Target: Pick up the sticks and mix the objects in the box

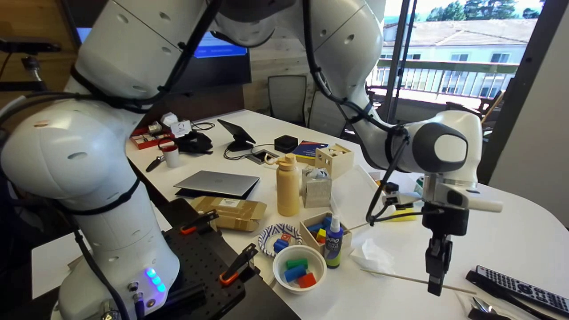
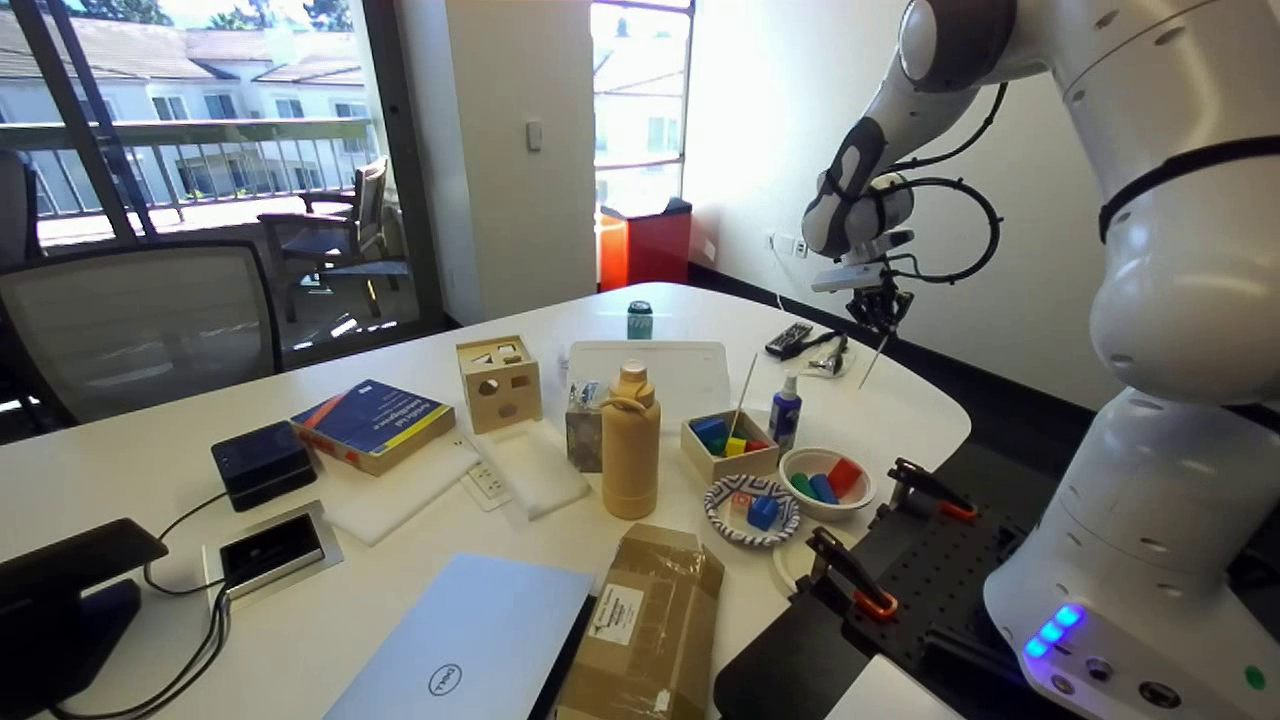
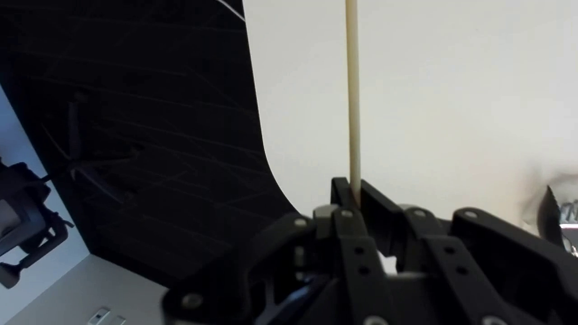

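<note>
- Near the white worktop's [image 3: 298,90] rounded edge, the black two-fingered gripper [image 3: 355,192] clamps a long, thin, pale wooden stick [image 3: 353,99] between its fingers.
- A matching stick [image 2: 744,395] leans in the open pale-tan box [image 2: 745,466], inboard of the robot-side edge.
- I'd worry: pinched narrowly, the held stick could swivel against the coloured blocks [image 2: 711,431]; swung low, topple the blue spray bottle [image 2: 785,415].
</note>
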